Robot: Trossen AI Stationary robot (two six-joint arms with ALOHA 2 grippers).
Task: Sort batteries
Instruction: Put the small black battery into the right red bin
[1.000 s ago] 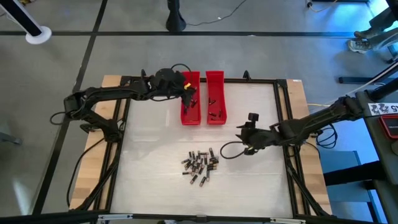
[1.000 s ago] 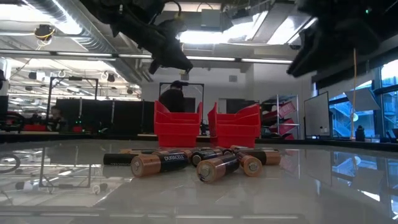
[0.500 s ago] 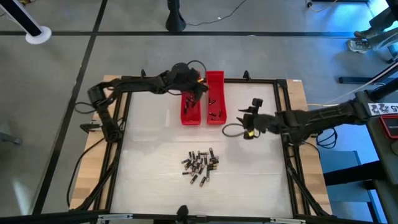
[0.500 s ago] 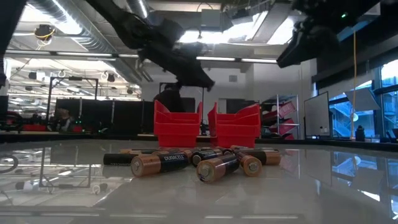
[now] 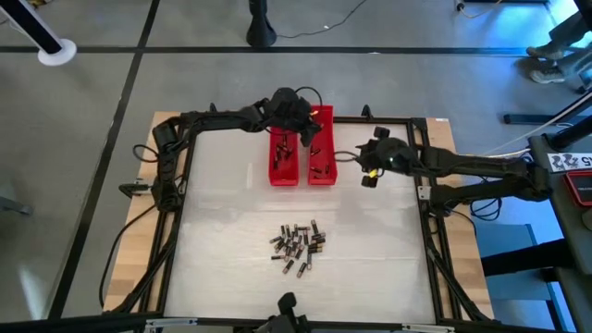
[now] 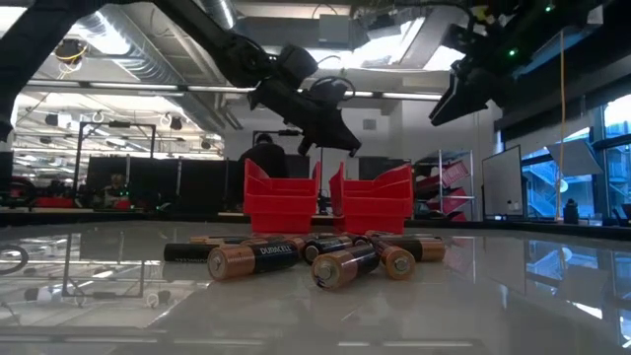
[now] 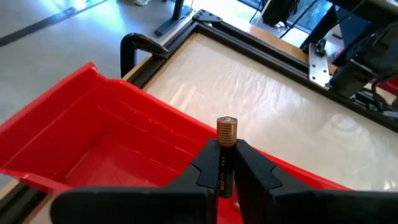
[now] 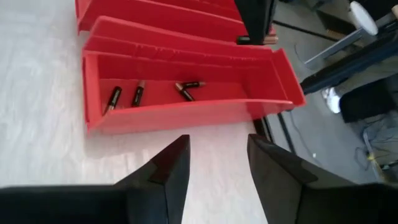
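Note:
Two long red trays stand side by side at the table's far middle: the left tray [image 5: 284, 153] and the right tray [image 5: 321, 153]. Each holds a few batteries [image 8: 138, 92]. A pile of loose batteries [image 5: 298, 245] lies on the table nearer the front. My left gripper [image 5: 310, 137] hangs over the right tray's far half, shut on one battery [image 7: 226, 146]. My right gripper [image 5: 366, 172] hovers open just right of the right tray, its fingers pointing toward that tray with nothing between them. My left gripper pinches the battery's dark body [image 7: 222, 177] between its two fingertips. The coppery end [image 7: 227, 127] sticks out clear of the fingers. The fingers slant down from the table's left side and lie across the battery. The battery is lifted clear above the right tray [image 7: 124, 137].
A black frame [image 5: 416, 125] with clamps borders the white table surface. Bare table lies between the trays and the pile. A person shows in the room behind the trays [image 6: 258, 158].
My left gripper has carried the battery from over the left tray's far end toward the table's right, and now hangs lower over the right tray. My right gripper has swung from beside the pile toward the far edge, up to the right tray's side. It has stayed open.

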